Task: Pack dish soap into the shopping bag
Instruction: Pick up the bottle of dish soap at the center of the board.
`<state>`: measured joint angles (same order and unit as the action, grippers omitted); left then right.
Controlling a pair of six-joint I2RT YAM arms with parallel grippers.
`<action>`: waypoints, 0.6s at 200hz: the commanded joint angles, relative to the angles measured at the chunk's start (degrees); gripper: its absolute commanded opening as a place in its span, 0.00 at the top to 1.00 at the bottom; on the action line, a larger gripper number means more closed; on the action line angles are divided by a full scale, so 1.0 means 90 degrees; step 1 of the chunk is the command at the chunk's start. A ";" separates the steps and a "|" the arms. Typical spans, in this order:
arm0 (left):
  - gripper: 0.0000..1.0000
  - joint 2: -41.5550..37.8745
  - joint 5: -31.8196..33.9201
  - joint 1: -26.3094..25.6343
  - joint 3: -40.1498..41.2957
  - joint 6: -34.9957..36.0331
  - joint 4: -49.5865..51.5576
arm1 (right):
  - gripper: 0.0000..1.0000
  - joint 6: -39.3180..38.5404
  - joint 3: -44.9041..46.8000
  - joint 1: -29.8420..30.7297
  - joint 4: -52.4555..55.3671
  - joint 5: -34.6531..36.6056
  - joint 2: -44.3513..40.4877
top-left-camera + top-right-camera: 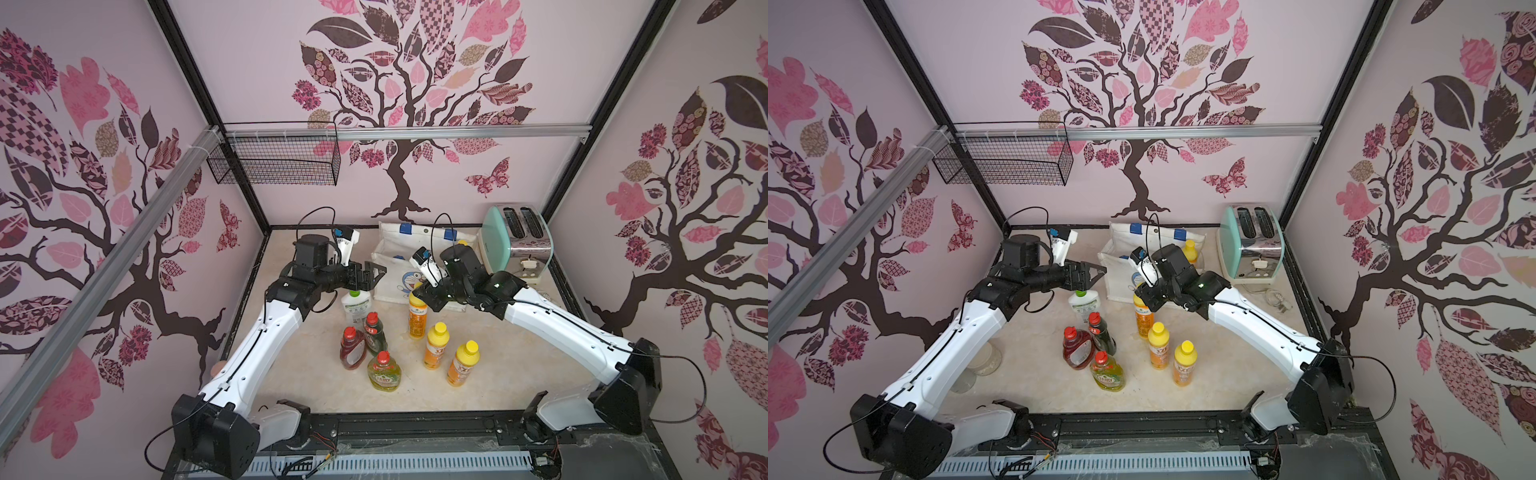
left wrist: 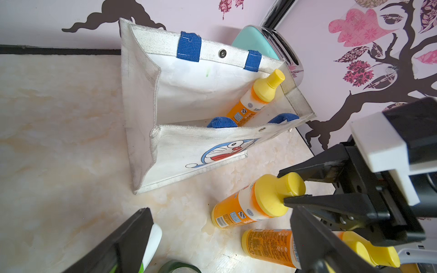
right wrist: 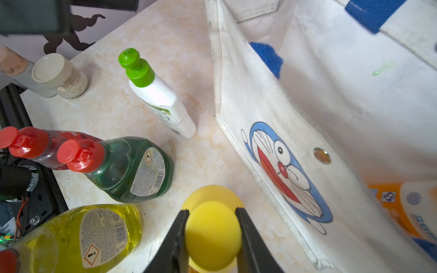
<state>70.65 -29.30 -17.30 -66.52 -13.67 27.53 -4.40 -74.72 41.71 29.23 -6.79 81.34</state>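
Marbled tabletop (image 1: 498, 374), tree-papered walls (image 1: 457, 174) — right gripper (image 3: 212, 211) pinches orange bottle (image 1: 417, 320); left gripper (image 1: 376, 274) spread.

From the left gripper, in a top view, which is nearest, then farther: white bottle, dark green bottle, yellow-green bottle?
1. white bottle, almost under the left gripper
2. dark green bottle, next toward the front
3. yellow-green bottle, frontmost of the three

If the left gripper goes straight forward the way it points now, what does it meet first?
Most likely the shopping bag, at its near side wall. The left gripper, jaws open, points at it from close by. Its height against the rim is unclear.
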 commanded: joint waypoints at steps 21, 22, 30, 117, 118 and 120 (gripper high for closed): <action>0.03 -0.0039 -0.0123 -0.0021 0.0028 0.0015 -0.0098 | 1.00 -0.0096 -0.1167 0.0013 0.0168 0.0383 -0.0032; 0.03 -0.0038 -0.0123 -0.0021 0.0028 0.0010 -0.0099 | 1.00 -0.0096 -0.1184 0.0008 0.0183 0.0393 -0.0028; 0.03 -0.0038 -0.0123 -0.0016 0.0028 0.0015 -0.0100 | 1.00 -0.0124 -0.1341 0.0008 0.0305 0.0478 0.0012; 0.03 -0.0028 -0.0192 -0.0021 0.0020 0.0005 -0.0106 | 1.00 -0.0097 -0.3116 0.0009 0.1308 0.1068 0.0674; 0.03 -0.0028 -0.0192 -0.0021 0.0019 0.0005 -0.0108 | 1.00 -0.0097 -0.3130 0.0011 0.1315 0.1077 0.0681; 0.03 -0.0023 -0.0192 -0.0021 0.0019 0.0005 -0.0107 | 1.00 -0.0097 -0.3159 0.0006 0.1325 0.1084 0.0692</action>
<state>70.65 -30.26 -17.30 -66.52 -13.69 27.53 -5.37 -97.25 41.71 42.30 0.80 87.92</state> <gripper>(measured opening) 0.972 0.321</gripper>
